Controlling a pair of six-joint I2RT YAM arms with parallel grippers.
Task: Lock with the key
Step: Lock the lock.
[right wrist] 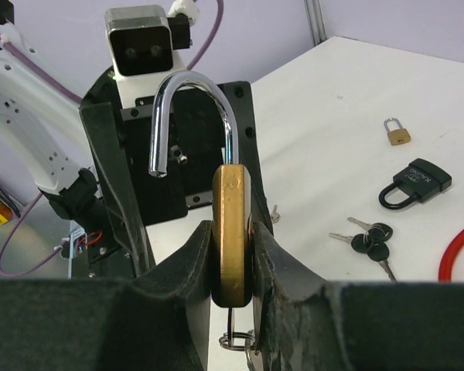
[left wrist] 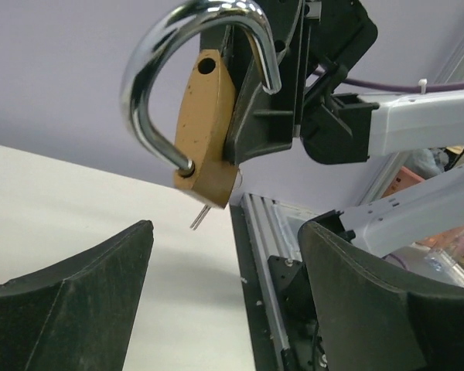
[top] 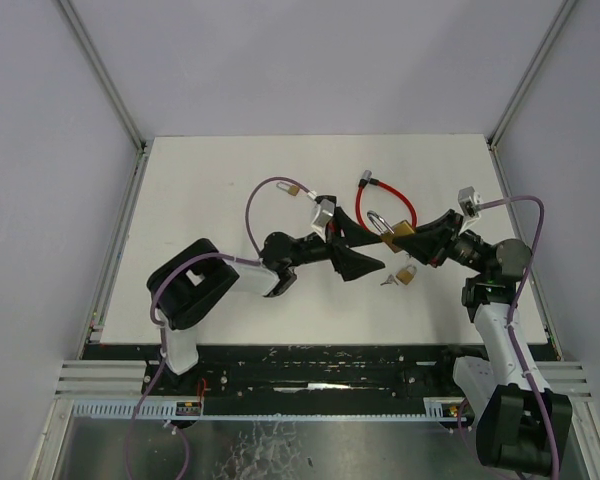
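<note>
White tabletop and lavender walls frame your work. Your brass padlock looks like a dense, rigid block with smooth sides. It is probably heavy for its size and could slide between pads. Take it across the flat faces of the body, never by the polished shackle, which stands swung open and would pivot. The right gripper is clenched on exactly those faces, holding the lock upright above the table, with a key ring dangling beneath. The left gripper stands wide apart and empty, just short of the lock, touching nothing.
</note>
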